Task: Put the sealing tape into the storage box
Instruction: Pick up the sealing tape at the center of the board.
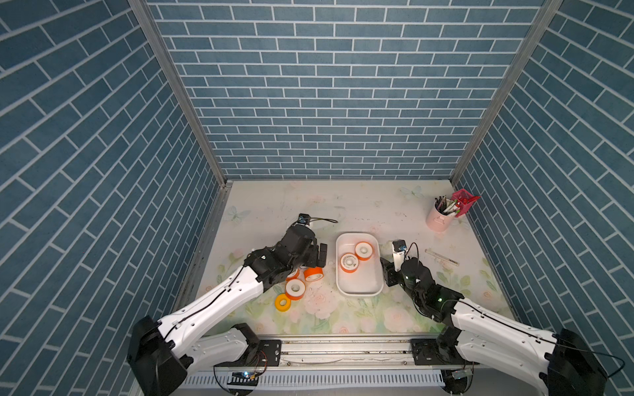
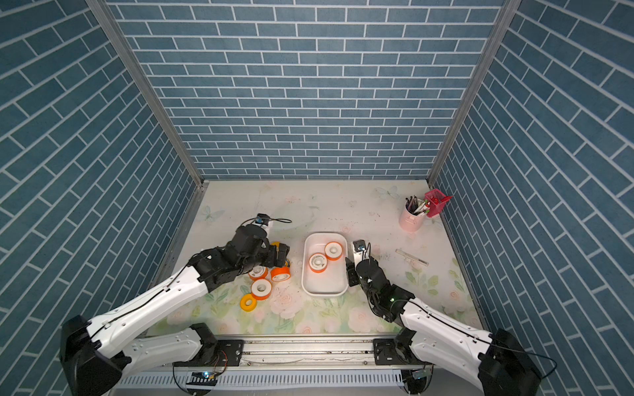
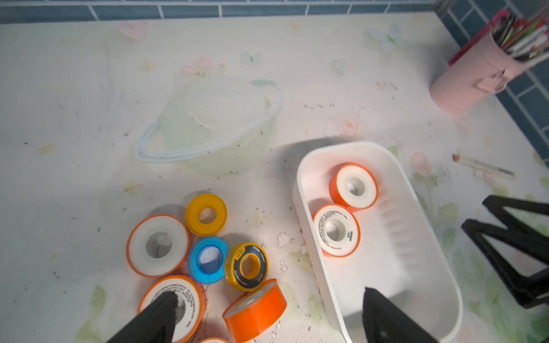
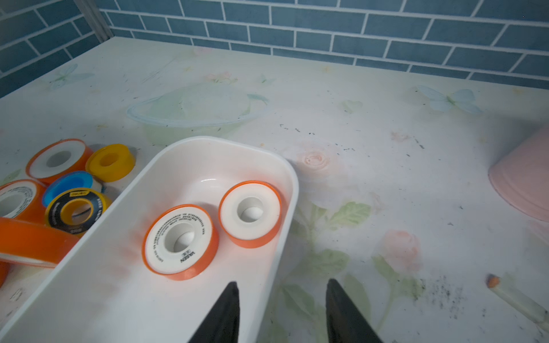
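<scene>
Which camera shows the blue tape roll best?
The left wrist view: the blue tape roll shows nearly whole among other rolls. The right wrist view shows it partly covered; in both top views the left arm hides it.

glossy white plastic of the storage box [image 4: 184, 166], smooth orange plastic of the sealing tape spools [image 4: 154, 240], scuffed floral-print counter [image 4: 386, 104].
</scene>
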Controlling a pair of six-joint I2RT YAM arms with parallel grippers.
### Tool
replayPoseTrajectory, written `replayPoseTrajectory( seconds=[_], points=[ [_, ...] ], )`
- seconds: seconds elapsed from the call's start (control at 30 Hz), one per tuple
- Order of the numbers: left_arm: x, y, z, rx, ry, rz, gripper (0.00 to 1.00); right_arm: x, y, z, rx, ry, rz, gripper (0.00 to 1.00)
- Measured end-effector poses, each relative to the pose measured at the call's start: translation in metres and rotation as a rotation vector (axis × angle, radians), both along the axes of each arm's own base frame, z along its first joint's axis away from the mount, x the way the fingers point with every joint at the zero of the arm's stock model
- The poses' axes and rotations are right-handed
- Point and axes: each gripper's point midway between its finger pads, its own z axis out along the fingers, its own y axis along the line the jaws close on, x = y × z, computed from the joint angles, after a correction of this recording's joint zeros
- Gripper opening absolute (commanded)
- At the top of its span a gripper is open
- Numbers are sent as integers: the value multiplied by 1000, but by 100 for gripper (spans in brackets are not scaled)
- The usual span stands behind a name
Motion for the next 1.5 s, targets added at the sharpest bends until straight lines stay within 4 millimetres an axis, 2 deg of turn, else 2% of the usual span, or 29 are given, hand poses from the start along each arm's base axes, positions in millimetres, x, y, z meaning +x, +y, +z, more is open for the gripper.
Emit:
replayPoseTrajectory(
  seconds=[0.17,0.27,0.43,0.6,0.7,0.87,1.0,1.17,1.5],
  points=[
    [-3,-9,-43,107,101,-59,100,3,-17,2,8,-33,-75,50],
    [-6,-8,-63,172,147,-73,93,4,-23,3,19,-47,-103,50],
    [-11,-1,-94,266,227,-77,92,4,-28,-1,25,-45,-126,50],
    [-14,-1,-99,272,244,-92,86,4,-29,1,33,-50,-132,50],
    [-17,0,-104,278,261,-100,77,5,-29,2,36,-53,-134,50],
    [-21,-1,-117,296,299,-116,73,5,-30,1,35,-52,-137,50],
    [-22,-3,-119,290,310,-122,59,6,-31,1,35,-52,-140,50],
    [-24,-5,-119,279,319,-133,46,6,-30,1,35,-51,-141,50],
    [-29,-6,-123,268,338,-135,29,7,-31,0,32,-49,-142,50]
  ],
)
